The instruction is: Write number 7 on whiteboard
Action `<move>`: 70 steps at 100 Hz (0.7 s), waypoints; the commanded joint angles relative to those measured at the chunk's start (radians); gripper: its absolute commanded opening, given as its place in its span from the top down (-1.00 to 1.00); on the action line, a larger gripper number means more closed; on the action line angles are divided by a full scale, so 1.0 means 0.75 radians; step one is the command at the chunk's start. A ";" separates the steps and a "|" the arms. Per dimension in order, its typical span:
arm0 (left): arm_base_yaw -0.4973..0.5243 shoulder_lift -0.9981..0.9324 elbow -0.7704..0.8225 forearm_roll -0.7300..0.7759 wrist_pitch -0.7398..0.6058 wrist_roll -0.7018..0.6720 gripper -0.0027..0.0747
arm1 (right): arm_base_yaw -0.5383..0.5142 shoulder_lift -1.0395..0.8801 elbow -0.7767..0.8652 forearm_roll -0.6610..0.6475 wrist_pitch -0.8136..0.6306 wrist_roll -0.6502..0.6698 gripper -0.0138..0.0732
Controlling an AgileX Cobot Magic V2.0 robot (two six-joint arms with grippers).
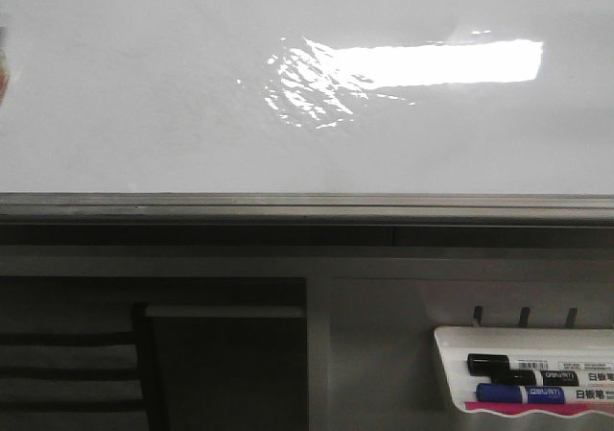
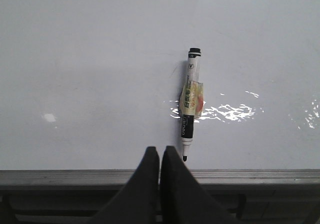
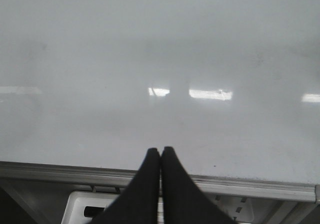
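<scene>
At the 5 o'clock corner of the front view, a white marker tray (image 1: 451,340) hangs below the board and holds a black-capped marker (image 1: 523,364) above a blue-capped one (image 1: 537,394). Above it runs the grey frame rail (image 1: 307,205) along the lower edge of the whiteboard (image 1: 144,95), whose glossy white face fills the upper half of the view, with a bright rectangular glare (image 1: 441,63) toward 1 o'clock. No arm shows in that view. In the left wrist view, the left hand (image 2: 159,156) has its black fingers pressed together with nothing between them, its tips over the rail; just beyond, a marker (image 2: 189,104) with a taped band lies flat against the board, tip toward the rail. The right hand (image 3: 160,156) is likewise closed on nothing, above the rail, the tray partly visible beneath. No written 7 can be made out on the board.
</scene>
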 commanded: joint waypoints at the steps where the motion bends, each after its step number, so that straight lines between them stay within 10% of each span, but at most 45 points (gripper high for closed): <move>1: 0.005 0.019 -0.047 -0.016 -0.089 0.003 0.98 | -0.004 0.019 -0.050 0.001 -0.115 -0.016 0.85; 54: 0.005 0.019 -0.041 -0.011 -0.110 0.003 0.98 | -0.004 0.019 -0.050 0.001 -0.166 -0.016 0.84; 70: 0.005 0.019 -0.041 0.043 -0.097 0.003 0.95 | -0.004 0.019 -0.050 0.001 -0.166 -0.016 0.46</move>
